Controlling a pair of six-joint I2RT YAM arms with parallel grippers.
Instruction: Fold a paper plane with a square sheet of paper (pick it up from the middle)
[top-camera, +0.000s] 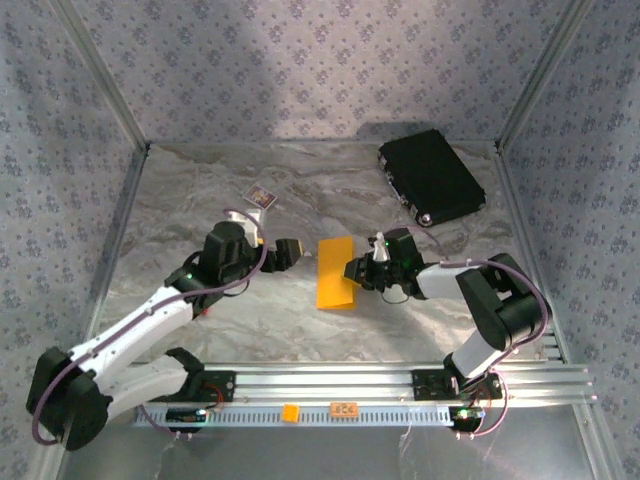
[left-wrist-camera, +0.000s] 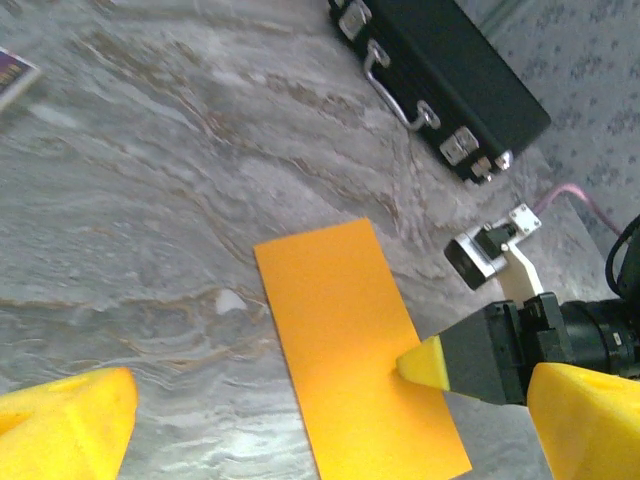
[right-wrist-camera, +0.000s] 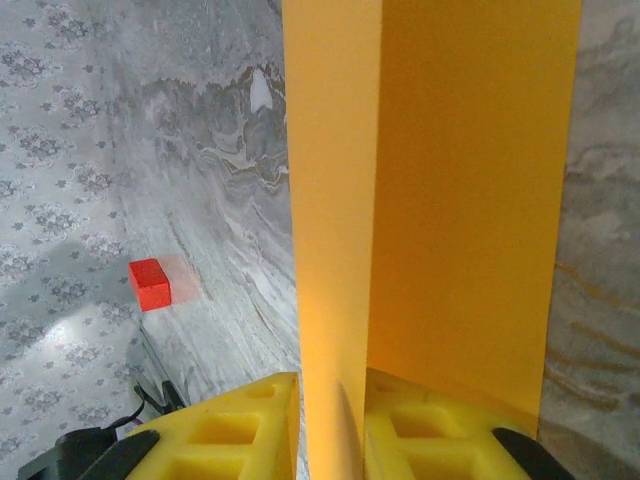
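Observation:
The square sheet of paper lies in the middle of the table, folded into a narrow orange-yellow rectangle. My right gripper is at its right long edge. Its yellow fingers stand a little apart, with the paper's folded edge running between them. One fingertip rests on top of the sheet. My left gripper hangs just left of the paper, open wide with nothing held. In the left wrist view its two yellow fingers straddle the near end of the sheet.
A black case with metal latches lies at the back right. A small card sits at the back left. A red block stands by the wall. An orange tag sits on the front rail.

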